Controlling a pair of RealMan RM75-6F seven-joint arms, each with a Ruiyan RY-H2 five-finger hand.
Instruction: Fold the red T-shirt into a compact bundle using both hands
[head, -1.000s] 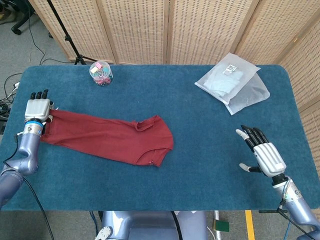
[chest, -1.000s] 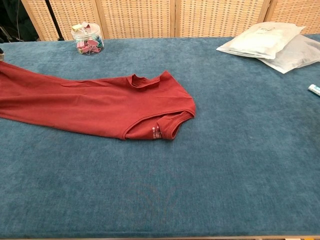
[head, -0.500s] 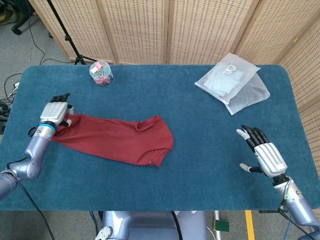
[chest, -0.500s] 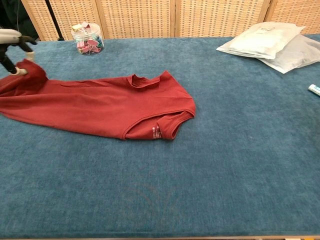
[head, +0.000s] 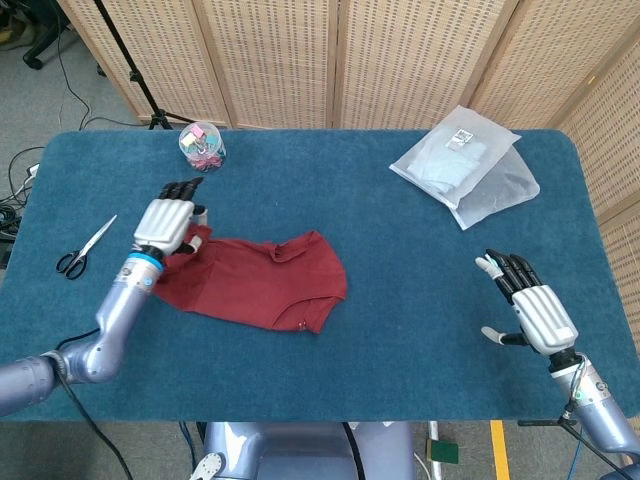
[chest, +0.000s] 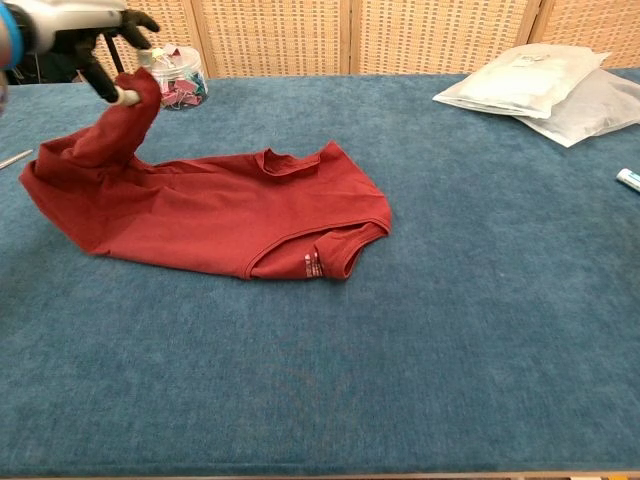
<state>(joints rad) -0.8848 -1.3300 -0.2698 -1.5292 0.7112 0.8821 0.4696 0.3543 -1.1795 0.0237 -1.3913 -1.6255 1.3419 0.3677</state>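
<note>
Rightward since a second ago, the left hand (head: 170, 222) has carried the red T-shirt's (head: 262, 280) hem end, uncovering scissors (head: 84, 247). Its fingers (chest: 128, 24) apparently pinch the lifted cloth, though the wrist is cut off in the chest view. Half-doubled on the bench (head: 400, 330), the shirt lies left of centre; the right hand (head: 532, 310) hovers spread, holding nothing.
</note>
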